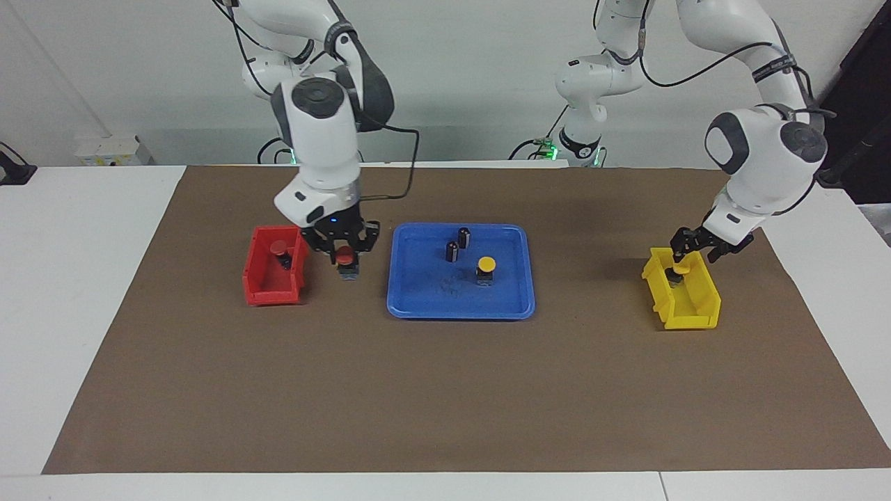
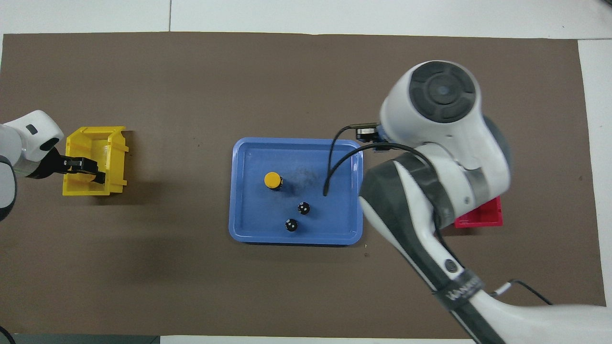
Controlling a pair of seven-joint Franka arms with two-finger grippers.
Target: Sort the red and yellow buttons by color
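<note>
My right gripper [image 1: 346, 259] is shut on a red button [image 1: 346, 262] and holds it in the air over the mat, between the blue tray [image 1: 418, 306] and the red bin [image 1: 268, 292]. Another red button [image 1: 279, 248] lies in the red bin. A yellow button [image 1: 486, 264] stands on the tray and shows in the overhead view [image 2: 272, 180]. My left gripper [image 1: 692, 249] is open just above the yellow bin [image 1: 689, 313], over a yellow button [image 1: 680, 267] in it. In the overhead view the right arm hides its own gripper and most of the red bin [image 2: 483, 217].
Two small black cylinders [image 1: 463, 236] [image 1: 452, 251] stand on the tray, nearer to the robots than the yellow button. A brown mat [image 1: 445, 390] covers the table. The yellow bin [image 2: 117, 153] is at the left arm's end, the red bin at the right arm's end.
</note>
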